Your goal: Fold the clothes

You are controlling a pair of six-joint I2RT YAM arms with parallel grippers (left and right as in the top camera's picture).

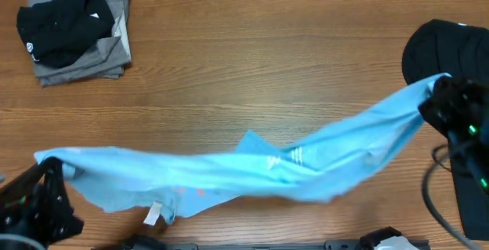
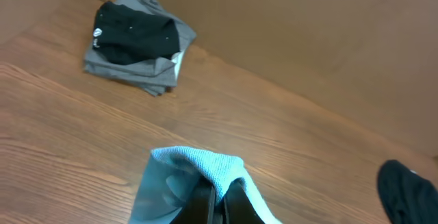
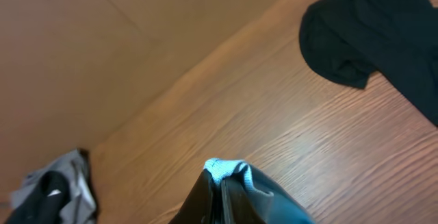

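The left tool (image 1: 55, 172) and right tool (image 1: 435, 101) each pinch an end of the blue shirt (image 1: 229, 170), strung across the near desk (image 1: 267, 66). Lower it evenly and flat, clear of the black shirt (image 1: 435, 51) and the far pile (image 1: 76, 32).

Light-blue T-shirt (image 1: 229, 175), white print; black T-shirt (image 1: 432, 47); grey-black folded pile (image 1: 76, 32); brown wood-grain table (image 1: 252, 59).

We see our right hand (image 3: 220, 183) low in the middle, its dark fingers pinched together on a bunched edge of the light-blue T-shirt (image 3: 230, 169). On the wooden worktop (image 3: 274, 114) a black T-shirt (image 3: 383, 32) lies upper right, and a folded grey and black pile (image 3: 51, 193) sits lower left
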